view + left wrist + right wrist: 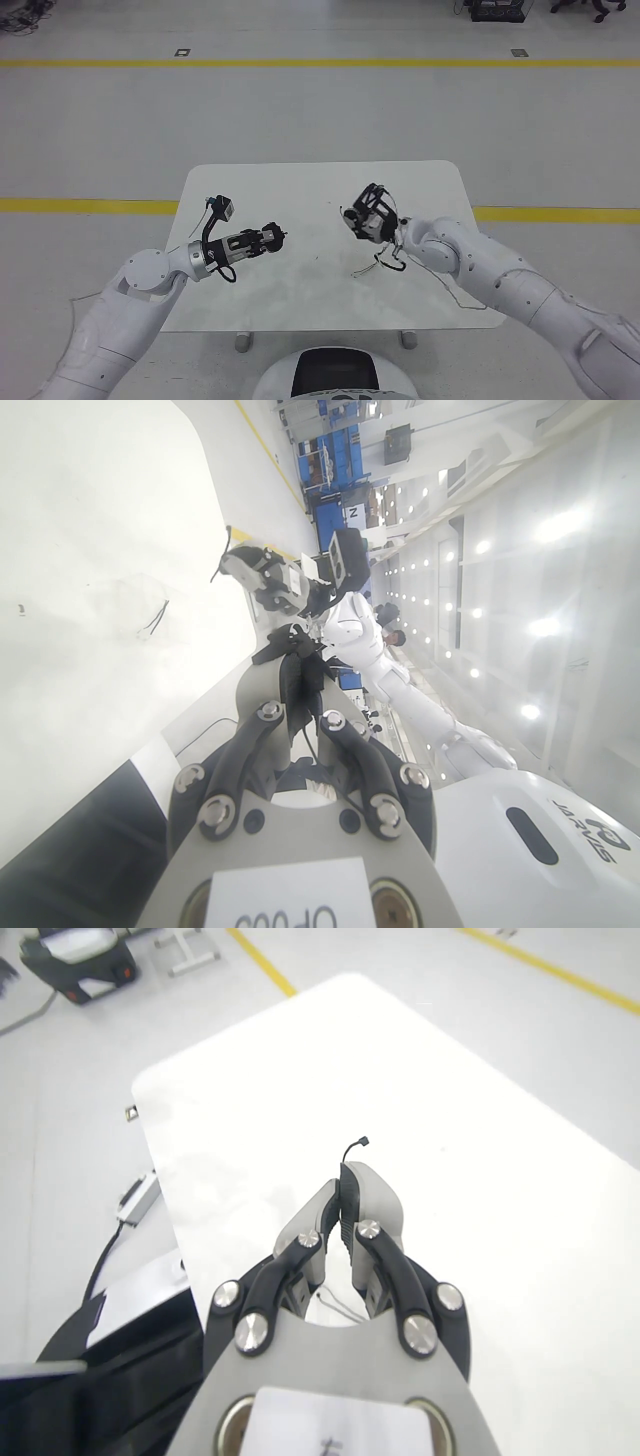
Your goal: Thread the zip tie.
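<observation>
We see the right jaws [341, 1178] clenched, their black ribbed pads pressed flat together at the tips. They pinch the zip tie [363, 1141]. A short length of it pokes out past the tips: a thin black strand that curls over and ends in a small square head. The rest of the tie is only partly hidden between the pads, but we cannot tell how long it is. The free end hangs in the air above the white surface [450, 1138], touching nothing.

The left jaws [290, 650] are also closed, with the dark pads meeting along their length. We cannot tell whether anything is caught between them, because the tips are a dark tangle against the bright surface.

In the top view, the left jaws sit just left of the frame's centre and the right jaws just right of it. Both are over the middle of the surface, pointing roughly toward each other with a clear gap between them. From the left wrist we see the right jaws farther off, tilted, with the same thin black strand sticking out from their tips. A thin dark cable loops down from the right wrist toward the surface below it.
</observation>
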